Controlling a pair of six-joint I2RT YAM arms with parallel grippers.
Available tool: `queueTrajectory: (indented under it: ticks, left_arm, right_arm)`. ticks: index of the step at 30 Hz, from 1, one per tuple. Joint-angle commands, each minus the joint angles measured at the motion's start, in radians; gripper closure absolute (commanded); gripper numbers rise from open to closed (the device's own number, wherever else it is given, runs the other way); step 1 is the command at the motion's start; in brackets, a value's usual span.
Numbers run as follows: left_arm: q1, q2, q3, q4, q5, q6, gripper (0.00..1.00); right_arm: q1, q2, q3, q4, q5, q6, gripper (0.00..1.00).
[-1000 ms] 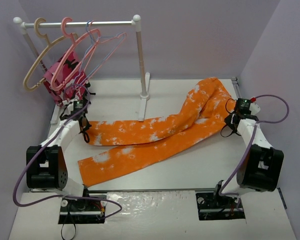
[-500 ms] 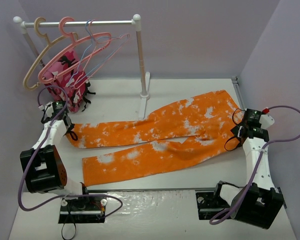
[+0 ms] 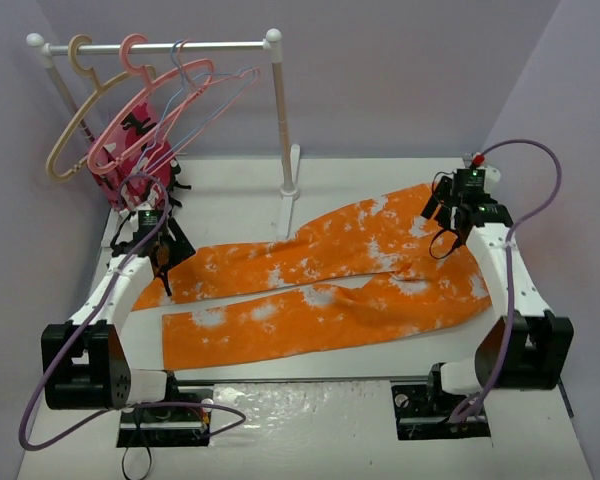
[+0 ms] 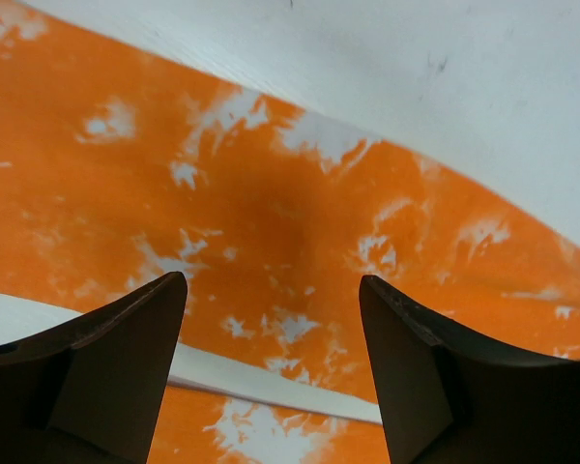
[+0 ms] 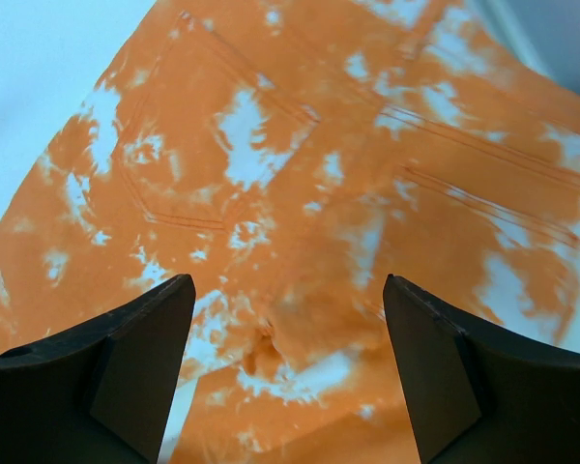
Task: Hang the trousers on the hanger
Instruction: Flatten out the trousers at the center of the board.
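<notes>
The orange trousers (image 3: 330, 265) with white blotches lie spread flat on the table, both legs pointing left and the waist at the right. My left gripper (image 3: 165, 260) hovers open over the end of the upper leg. Orange cloth (image 4: 271, 193) lies below its fingers, and nothing sits between them (image 4: 271, 280). My right gripper (image 3: 447, 225) hangs open above the waist. The seat and pocket seams (image 5: 300, 174) show beneath it, and the gap between its fingers (image 5: 288, 280) holds nothing. The salmon-pink hanger (image 3: 140, 120) hangs by its hook on the rail at the back left.
A white clothes rail (image 3: 160, 46) stands at the back left, its right post (image 3: 280, 130) rising from a foot beside the trousers. On it hang a beige hanger (image 3: 75, 130) and thin wire hangers (image 3: 215, 95), and a pink-and-red bag sits beneath. Walls close in on both sides.
Both grippers have opened and let go of the trousers, which now lie flat. The left gripper stayed over the upper leg end; the right lifted back over the waist.
</notes>
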Motion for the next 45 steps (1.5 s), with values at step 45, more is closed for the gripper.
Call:
queueTrajectory:
  ticks: [45]
  left_arm:
    - [-0.016,0.123,0.081,0.010,-0.084,0.034,0.15]
  right_arm:
    - [0.376,0.878,0.640,0.305,0.139,-0.085,0.20]
